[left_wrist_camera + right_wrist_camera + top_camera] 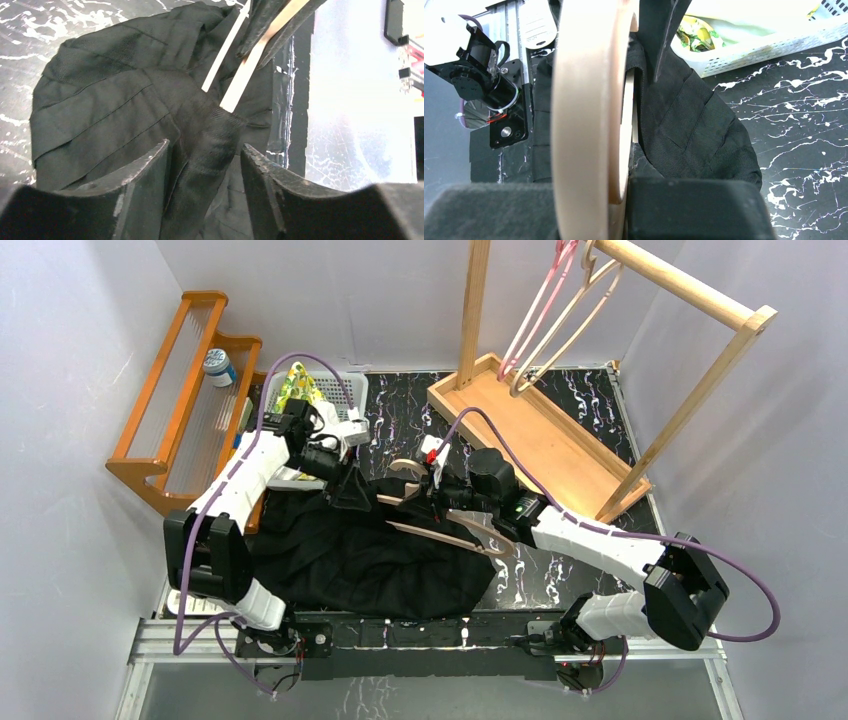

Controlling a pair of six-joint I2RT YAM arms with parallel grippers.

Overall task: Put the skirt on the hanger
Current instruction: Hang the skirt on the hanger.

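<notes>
Found skirt [370,560] heaped on table [540,580], one hanger [440,537] end tucked into its cloth. Saw right claw [594,210] clamped on hanger, left claw [205,150] apart round a fold. Judged roughly halfway: other end not yet in, waist unspread

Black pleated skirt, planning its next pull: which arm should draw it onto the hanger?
Left. The left gripper, open, straddles a fold of the black skirt; the right gripper is shut on the wooden hanger.
</notes>
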